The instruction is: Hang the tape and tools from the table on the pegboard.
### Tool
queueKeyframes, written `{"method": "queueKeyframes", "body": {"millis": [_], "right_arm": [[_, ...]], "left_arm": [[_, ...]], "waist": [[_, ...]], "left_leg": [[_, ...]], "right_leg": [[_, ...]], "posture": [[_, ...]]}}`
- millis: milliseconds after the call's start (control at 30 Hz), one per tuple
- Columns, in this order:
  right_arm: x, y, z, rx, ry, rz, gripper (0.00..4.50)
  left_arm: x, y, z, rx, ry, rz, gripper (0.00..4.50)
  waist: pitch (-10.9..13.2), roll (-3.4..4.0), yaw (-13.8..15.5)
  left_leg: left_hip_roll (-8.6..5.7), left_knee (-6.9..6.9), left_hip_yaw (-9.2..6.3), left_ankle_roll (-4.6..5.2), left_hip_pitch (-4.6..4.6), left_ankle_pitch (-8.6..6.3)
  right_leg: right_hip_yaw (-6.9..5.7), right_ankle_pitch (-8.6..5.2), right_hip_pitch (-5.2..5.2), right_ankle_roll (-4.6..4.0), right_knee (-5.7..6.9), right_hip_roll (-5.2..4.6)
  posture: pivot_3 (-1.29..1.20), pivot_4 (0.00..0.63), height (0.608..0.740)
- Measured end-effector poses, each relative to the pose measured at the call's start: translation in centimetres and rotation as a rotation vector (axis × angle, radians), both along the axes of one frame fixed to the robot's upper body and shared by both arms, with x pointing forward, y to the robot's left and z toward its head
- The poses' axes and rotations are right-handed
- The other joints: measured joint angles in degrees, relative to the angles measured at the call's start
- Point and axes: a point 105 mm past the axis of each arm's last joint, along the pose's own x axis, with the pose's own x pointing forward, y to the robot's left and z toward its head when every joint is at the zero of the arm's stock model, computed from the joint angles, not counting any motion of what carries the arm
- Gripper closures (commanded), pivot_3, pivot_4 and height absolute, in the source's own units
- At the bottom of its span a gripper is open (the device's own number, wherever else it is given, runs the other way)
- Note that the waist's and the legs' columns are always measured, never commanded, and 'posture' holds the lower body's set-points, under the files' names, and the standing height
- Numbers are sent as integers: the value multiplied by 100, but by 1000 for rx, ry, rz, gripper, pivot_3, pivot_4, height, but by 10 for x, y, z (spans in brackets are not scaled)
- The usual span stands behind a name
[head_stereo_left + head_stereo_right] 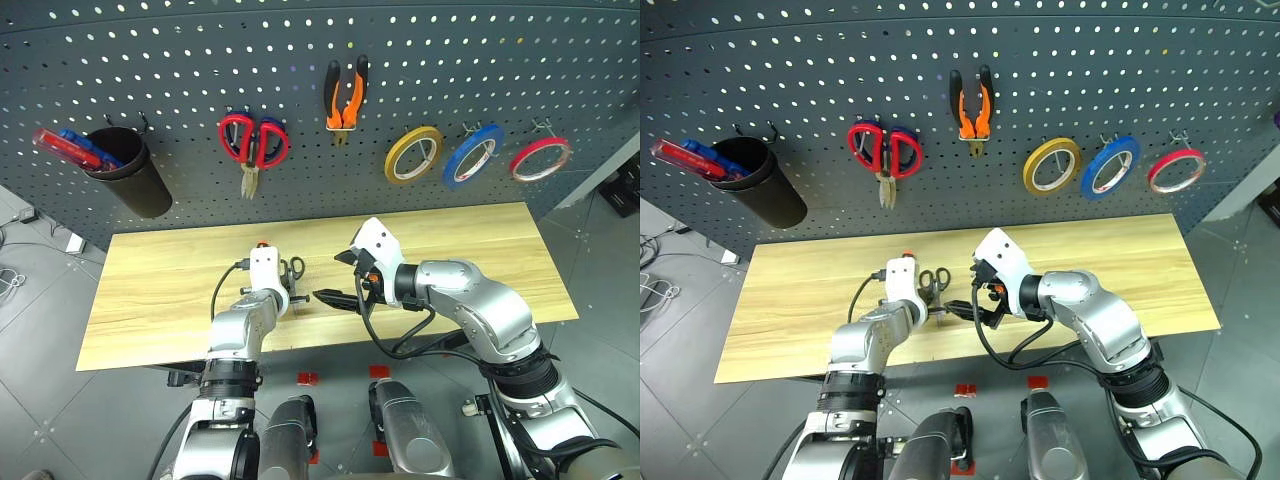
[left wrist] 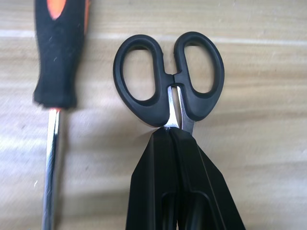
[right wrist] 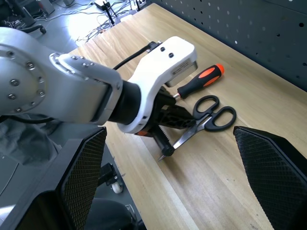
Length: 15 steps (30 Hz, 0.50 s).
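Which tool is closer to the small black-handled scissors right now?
Left. The left tool is shut, empty, just above the blades of the small black-handled scissors; the right tool hangs open just beside them, not touching.

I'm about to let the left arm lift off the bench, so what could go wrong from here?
1. The left gripper is shut, empty, over the blades of the black scissors, just below the pivot, not the handles; smooth steel may slip or swing on lifting.
2. The screwdriver lies right beside the scissors; a sideways drag might roll it along the table.
3. The right gripper, jaws open, hangs close by; the arms could bump.
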Motion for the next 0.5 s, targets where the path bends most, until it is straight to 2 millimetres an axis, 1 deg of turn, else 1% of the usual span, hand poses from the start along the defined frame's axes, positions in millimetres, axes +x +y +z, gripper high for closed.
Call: {"method": "queueKeyframes", "body": {"millis": [67,133,233,300,333,400,500], "right_arm": [[0,-1,0,-3,-2,-2,0],[0,0,2,3,-19,4,0],[1,-2,14,30,-90,9,0],[1,-4,23,53,-135,7,0],[0,-4,28,66,-159,11,0],[1,-7,33,79,-187,6,0],[2,-12,31,71,-192,-4,0]], "left_arm": [[-4,0,3,33,-28,-13,4483],[-8,1,15,88,-106,-33,4483],[-22,12,49,212,-317,-54,4483],[-32,19,65,266,-410,-47,4483],[-41,23,71,285,-446,-39,4483],[-53,26,71,284,-456,-21,4483],[-64,30,60,263,-412,9,4483]], "waist": [[0,0,1],[1,-2,-1],[1,-1,-32],[1,-1,-27],[1,-1,-30],[1,-1,-16],[3,-4,23]], "left_leg": [[0,0,-1,-1,-7,1],[1,1,-1,-2,-15,1],[5,-5,1,-9,-17,4],[7,-6,0,0,-16,-1],[7,-6,1,1,-17,-2],[7,-6,0,3,-16,-2],[6,-2,-1,4,-17,-1]], "right_leg": [[-1,0,-5,0,-1,0],[0,0,-10,0,-2,0],[4,0,-14,-1,-7,1],[3,0,-14,-1,-8,1],[3,0,-13,-1,-9,1],[3,0,-10,-1,-11,0],[-2,0,-7,-1,-11,0]], "posture": [[-295,304,740],[-297,305,740],[-299,305,740],[-288,307,740],[-284,307,740],[-284,307,740],[-282,307,740]]}}
